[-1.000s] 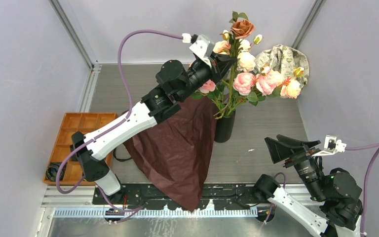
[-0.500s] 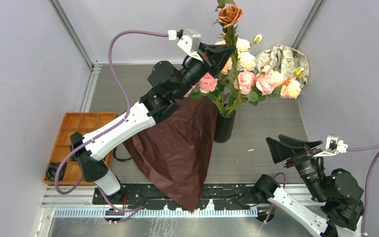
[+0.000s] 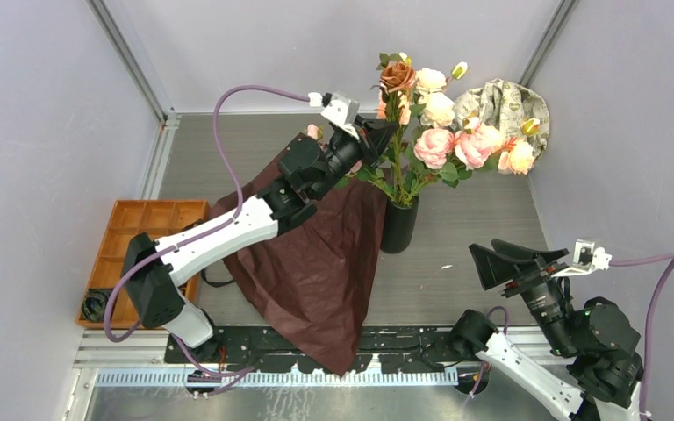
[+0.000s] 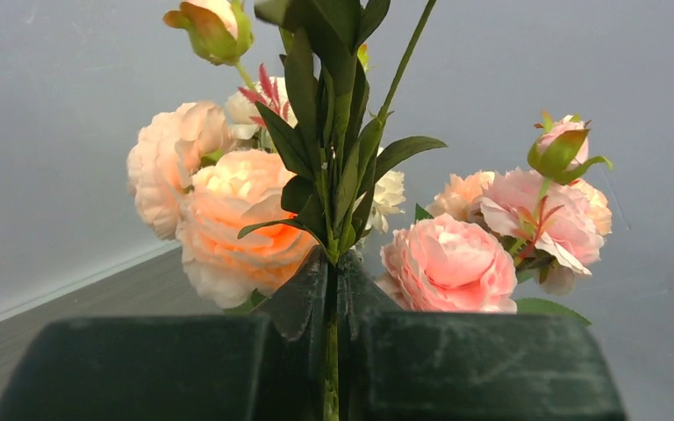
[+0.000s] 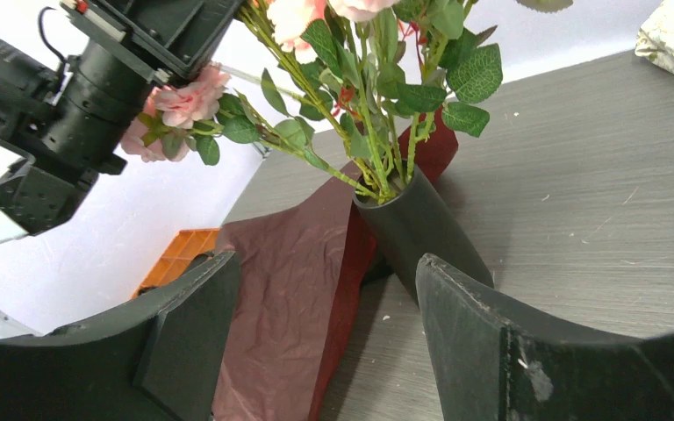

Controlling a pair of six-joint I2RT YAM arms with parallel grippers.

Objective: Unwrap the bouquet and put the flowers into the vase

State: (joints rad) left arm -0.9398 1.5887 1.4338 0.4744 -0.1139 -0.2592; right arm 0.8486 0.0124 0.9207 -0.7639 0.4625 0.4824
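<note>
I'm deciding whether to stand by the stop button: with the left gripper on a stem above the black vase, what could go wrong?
The left gripper is shut on one stem among the flowers; a sideways pull could tip the narrow vase, which the open right gripper is not steadying. The wrapping paper lies by the vase's base under the left arm; snagging it might shift the vase.

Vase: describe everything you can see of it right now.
The vase is a plain matte black cylinder. It stands upright on the grey table, about mid-table. Green stems of the flowers fill its open mouth and fan out above it. The dark red paper lies up against it on the left arm's side. No damage shows.
</note>
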